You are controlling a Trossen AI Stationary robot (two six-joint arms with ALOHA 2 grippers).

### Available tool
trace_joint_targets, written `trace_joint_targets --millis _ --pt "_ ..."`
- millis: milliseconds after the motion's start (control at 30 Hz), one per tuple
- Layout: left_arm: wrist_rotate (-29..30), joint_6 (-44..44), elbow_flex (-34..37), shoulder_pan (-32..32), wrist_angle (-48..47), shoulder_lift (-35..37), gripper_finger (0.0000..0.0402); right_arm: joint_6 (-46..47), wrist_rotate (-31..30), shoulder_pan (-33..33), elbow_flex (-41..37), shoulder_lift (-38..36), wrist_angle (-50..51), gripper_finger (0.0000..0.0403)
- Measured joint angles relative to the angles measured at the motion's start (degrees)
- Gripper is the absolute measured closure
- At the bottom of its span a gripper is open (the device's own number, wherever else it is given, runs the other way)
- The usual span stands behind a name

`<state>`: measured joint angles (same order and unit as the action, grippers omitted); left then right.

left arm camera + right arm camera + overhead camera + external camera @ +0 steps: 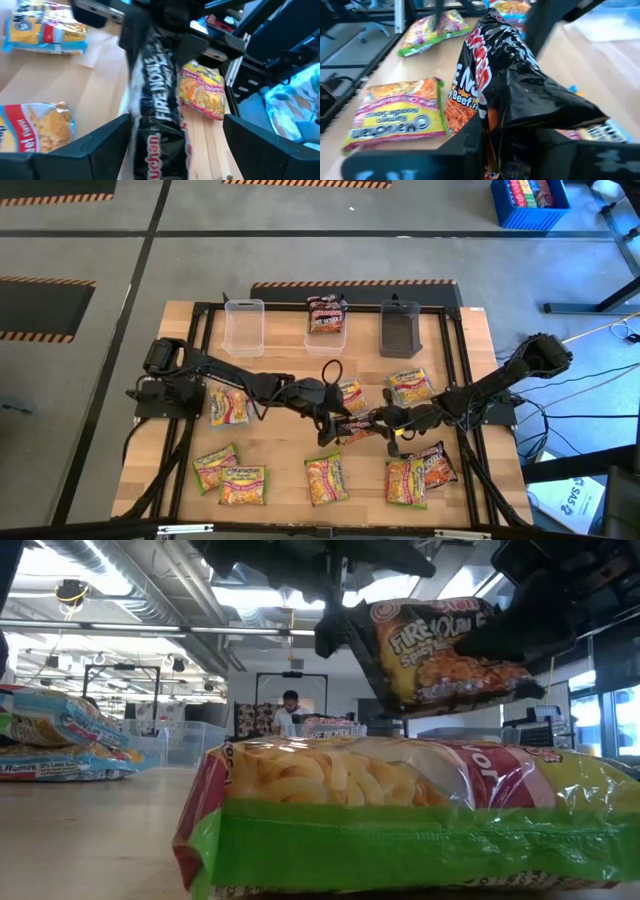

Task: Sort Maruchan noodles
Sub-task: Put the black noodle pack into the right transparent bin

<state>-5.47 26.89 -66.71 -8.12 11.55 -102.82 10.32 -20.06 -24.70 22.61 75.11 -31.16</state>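
Observation:
A dark Maruchan "Fire" noodle packet (356,426) hangs in the air over the table's middle, between my two grippers; in the low view the packet (440,650) is well clear of the wood. My right gripper (505,135) is shut on its right end. My left gripper (175,120) is open, its fingers standing on either side of the packet's left end (155,105); I cannot tell whether one finger touches it. Several other packets lie flat on the table, among them a yellow-orange one (228,405) and a yellow-green one (412,385). My right gripper pinches the dark packet's crumpled right end (520,115) between its two fingers, coming in about level from the table's right. The packet is lifted clear and reaches out from the fingers toward my left gripper.
At the far edge stand a clear tub (244,327), a second clear tub holding dark packets (326,315) and a dark grey tub (400,328). Green and red packets (326,478) line the near edge, one (400,810) right before the low camera. A person (290,710) is far behind.

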Motion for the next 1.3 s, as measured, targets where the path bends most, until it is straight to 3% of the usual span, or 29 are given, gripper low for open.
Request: trace_joint_targets --millis 333,600,1033,1300 --pt "1.1 -2.7 0.0 1.0 -0.6 -1.1 0.0118 0.2 1.1 2.0 0.0 0.0 -2.1 0.0337" --pt "0.1 -7.3 0.0 3.3 -3.2 -1.2 0.0187 -0.3 -3.3 2.0 0.0 -0.1 -3.4 0.033" --pt "-5.8 -21.3 0.0 10.8 -7.5 1.0 0.0268 -10.2 -8.2 2.7 1.1 -1.5 -2.9 0.0188" --pt "-4.9 -28.9 0.0 16.8 -14.3 8.0 0.0291 -10.3 -16.1 2.6 4.4 -7.0 9.3 0.0164"
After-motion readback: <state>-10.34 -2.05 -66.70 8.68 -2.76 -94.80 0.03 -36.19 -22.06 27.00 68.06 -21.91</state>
